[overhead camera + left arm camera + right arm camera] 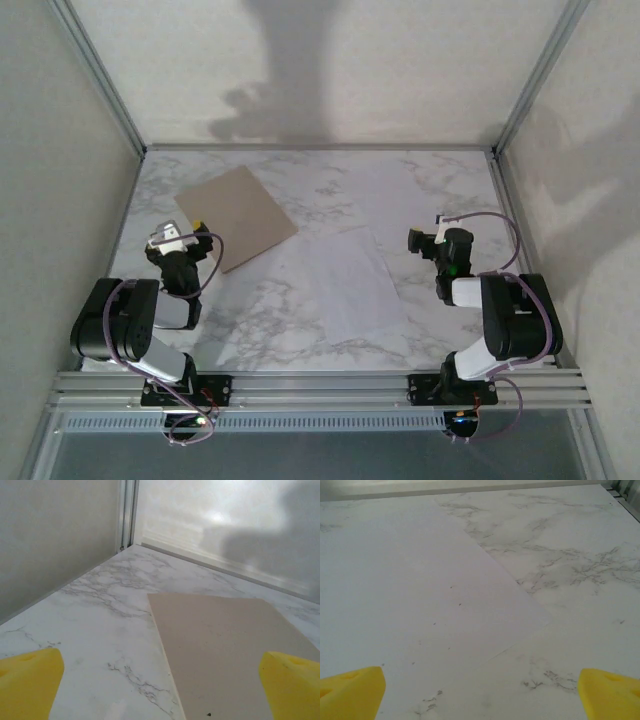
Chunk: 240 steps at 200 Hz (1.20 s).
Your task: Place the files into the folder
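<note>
The folder [238, 216] is a flat tan cardboard rectangle lying closed on the marble at the back left. It also lies ahead of my left fingers in the left wrist view [225, 645]. The files [350, 285] are thin white sheets lying flat mid-table, turned at an angle. In the right wrist view the files [410, 590] fill the left half, one sheet's edge showing past another. My left gripper [190, 233] hovers open at the folder's near-left edge, its yellow fingertips [27, 682] wide apart. My right gripper [415, 240] stands open just right of the files, holding nothing.
The marble table [440, 190] is boxed in by pale walls at the left, back and right, with metal corner posts [100, 75]. An aluminium rail [320, 385] carrying both arm bases runs along the near edge.
</note>
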Available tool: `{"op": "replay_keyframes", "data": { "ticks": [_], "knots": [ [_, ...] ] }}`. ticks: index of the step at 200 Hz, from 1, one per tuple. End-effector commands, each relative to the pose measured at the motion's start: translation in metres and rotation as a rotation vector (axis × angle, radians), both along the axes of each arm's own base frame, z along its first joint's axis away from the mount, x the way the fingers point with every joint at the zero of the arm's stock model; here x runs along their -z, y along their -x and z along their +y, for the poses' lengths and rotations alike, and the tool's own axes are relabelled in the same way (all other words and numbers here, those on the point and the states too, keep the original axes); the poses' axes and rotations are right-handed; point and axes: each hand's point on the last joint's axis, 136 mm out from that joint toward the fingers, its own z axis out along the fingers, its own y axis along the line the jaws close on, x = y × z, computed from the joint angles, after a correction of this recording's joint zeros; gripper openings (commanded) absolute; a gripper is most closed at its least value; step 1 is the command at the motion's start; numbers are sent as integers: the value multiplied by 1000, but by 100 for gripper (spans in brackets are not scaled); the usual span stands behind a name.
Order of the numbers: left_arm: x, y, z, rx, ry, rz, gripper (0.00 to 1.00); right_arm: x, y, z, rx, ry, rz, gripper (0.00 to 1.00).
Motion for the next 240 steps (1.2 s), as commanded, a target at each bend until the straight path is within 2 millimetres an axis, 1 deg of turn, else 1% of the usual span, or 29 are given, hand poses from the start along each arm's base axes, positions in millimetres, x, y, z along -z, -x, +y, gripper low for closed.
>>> {"op": "replay_keyframes", "data": {
  "ticks": [1, 168, 181, 196, 208, 219, 232, 238, 240],
  "knots": [
    [-5, 2, 2, -15, -3, -26, 99, -1, -1, 1, -10, 15, -17, 99],
    [-5, 2, 2, -16, -3, -26, 100, -1, -1, 0, -10, 12, -18, 99],
    [-7, -1, 0, -14, -13, -14, 99, -6, 0, 1, -10, 12, -24, 99],
    [-15, -12, -6, 10, -33, 25, 99, -20, 8, -4, 13, 13, -62, 99],
    [-18, -19, 1, -47, -2, 88, 99, -31, 16, -7, 31, 11, -75, 99],
    [-24, -19, 9, -112, 36, 103, 99, -40, 22, -5, 21, 6, -60, 99],
    [-32, -17, 8, -130, 48, 108, 99, -49, 24, -2, 10, -10, -29, 99],
    [-39, -17, 7, -145, 56, 108, 99, -45, 28, -2, 14, -26, 6, 99],
    [-40, -18, 6, -151, 62, 111, 99, -57, 22, -1, 17, -35, -12, 99]
  ]
}}
